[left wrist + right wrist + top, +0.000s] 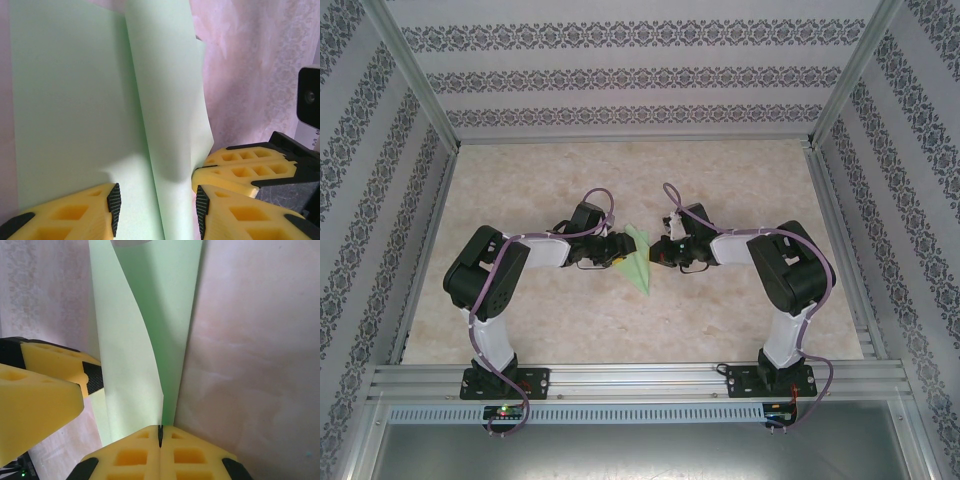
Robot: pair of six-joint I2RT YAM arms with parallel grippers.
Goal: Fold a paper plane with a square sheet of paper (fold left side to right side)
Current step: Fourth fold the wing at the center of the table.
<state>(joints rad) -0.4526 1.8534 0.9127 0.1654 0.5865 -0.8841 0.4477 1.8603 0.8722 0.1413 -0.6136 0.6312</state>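
The pale mint-green sheet of paper (pixel 639 264) lies mid-table, folded into a narrow pointed shape. My left gripper (pixel 618 256) comes at it from the left. In the left wrist view the left gripper (pixel 157 210) is open, its black pads either side of the paper (pixel 75 100), which has one long flap (pixel 165 90) raised along a crease. My right gripper (pixel 656 252) comes from the right. In the right wrist view the right gripper (pixel 160 432) is shut, and the edge of the lifted flap (pixel 130 355) runs down into the seam between its jaws.
The table (pixel 520 180) is pale marble-patterned, boxed in by aluminium rails and patterned walls. The right gripper's yellow fingers (pixel 240 167) sit close beside my left gripper, and a left finger (pixel 40 390) shows at the left of the right wrist view.
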